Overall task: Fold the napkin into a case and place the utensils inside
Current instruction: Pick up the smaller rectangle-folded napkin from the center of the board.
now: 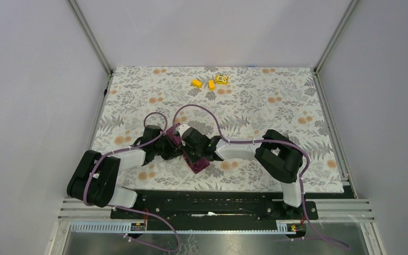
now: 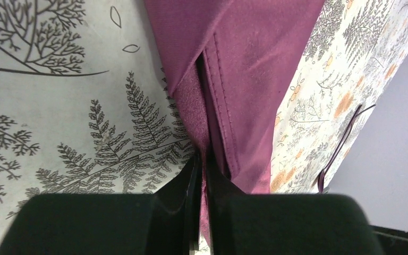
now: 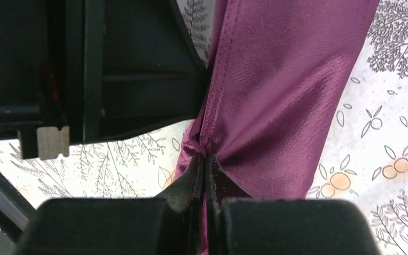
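The plum-purple napkin (image 1: pixel 201 163) lies folded into a narrow strip on the floral tablecloth, between the two arms and mostly hidden under them. My left gripper (image 1: pixel 171 150) is shut on a layer of it: in the left wrist view the cloth (image 2: pixel 255 64) runs straight into the closed gripper (image 2: pixel 202 162), beside a stitched hem. My right gripper (image 1: pixel 188 154) is shut too, bunching the shiny cloth (image 3: pixel 287 95) where the gripper (image 3: pixel 206 158) pinches it. The left gripper's black body (image 3: pixel 127 69) sits close on the left of that view. The utensils do not show in any view.
Three small yellow blocks (image 1: pixel 211 83) sit at the far middle of the tablecloth (image 1: pixel 276 111). Purple cables (image 1: pixel 202 112) loop over both arms. Grey walls and metal posts enclose the table on three sides.
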Controlling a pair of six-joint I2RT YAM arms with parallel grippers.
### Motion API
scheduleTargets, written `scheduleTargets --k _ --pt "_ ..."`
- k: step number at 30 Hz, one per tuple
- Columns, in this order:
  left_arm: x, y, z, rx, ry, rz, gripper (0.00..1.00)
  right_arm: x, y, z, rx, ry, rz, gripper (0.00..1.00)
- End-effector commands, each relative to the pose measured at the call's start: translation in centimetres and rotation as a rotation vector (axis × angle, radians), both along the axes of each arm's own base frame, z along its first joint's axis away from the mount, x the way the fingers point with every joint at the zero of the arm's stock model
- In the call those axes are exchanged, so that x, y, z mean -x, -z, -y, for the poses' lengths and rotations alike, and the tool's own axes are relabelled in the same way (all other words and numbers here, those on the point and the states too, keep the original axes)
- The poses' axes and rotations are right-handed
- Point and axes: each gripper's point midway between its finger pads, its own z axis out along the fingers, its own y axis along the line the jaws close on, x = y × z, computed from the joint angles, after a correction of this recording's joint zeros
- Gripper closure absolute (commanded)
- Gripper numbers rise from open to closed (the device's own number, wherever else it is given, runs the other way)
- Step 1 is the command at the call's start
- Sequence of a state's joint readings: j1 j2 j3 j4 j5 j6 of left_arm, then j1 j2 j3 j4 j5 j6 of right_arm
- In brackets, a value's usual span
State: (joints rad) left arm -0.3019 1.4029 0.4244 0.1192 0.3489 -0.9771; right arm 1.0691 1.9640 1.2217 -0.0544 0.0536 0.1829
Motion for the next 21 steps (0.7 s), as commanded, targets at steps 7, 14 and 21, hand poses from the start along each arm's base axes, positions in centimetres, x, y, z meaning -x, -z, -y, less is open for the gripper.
scheduleTargets --k 7,14,21 --pt "-0.6 -3.4 -2.8 -0.105 -0.006 0.032 0.7 0.0 2.3 0.2 -0.09 0.032 -0.085 1.0" --pt "-4.2 -8.4 -4.2 -0.053 -0.025 0.125 0.73 0.3 2.0 0.2 -0.101 0.017 -0.089 1.0" --pt "-7.0 -8.3 0.6 0.171 0.126 0.165 0.87 0.3 1.3 0.4 -0.107 0.005 -0.075 0.97"
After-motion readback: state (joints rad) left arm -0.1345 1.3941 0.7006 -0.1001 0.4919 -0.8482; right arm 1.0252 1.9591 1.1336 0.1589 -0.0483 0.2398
